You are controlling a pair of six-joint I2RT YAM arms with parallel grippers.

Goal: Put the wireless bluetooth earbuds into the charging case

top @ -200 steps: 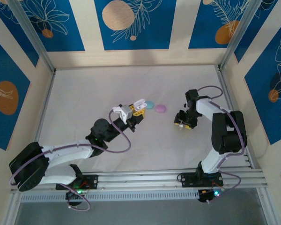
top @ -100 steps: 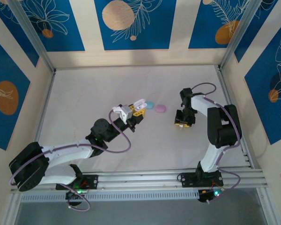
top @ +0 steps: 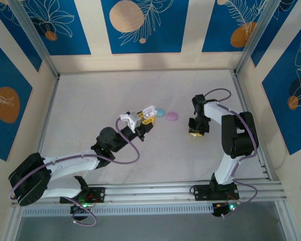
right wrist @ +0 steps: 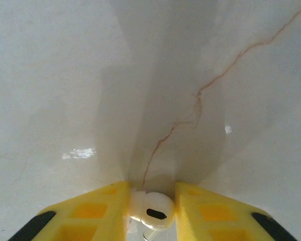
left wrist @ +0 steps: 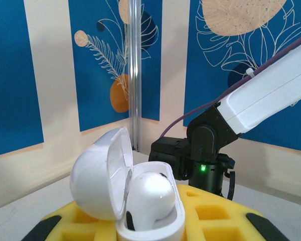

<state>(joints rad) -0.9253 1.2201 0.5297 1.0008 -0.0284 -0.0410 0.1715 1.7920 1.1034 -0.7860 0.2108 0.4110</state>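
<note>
My left gripper is raised over the table's middle, shut on a white charging case whose lid stands open. One white earbud sits in the case. The gripper's yellow pads press the case from both sides. Over to the right, my right gripper is down at the table, and its yellow pads are shut on a second white earbud, touching it left and right.
A pale blue oval case and a pink oval case lie side by side between the two grippers. The white tabletop is walled by patterned panels and metal posts. A thin brown crack line marks the surface ahead of the right gripper.
The right gripper's fingers have closed in on the white earbud, and that arm has shifted slightly to the left. The left arm and its case have not moved.
</note>
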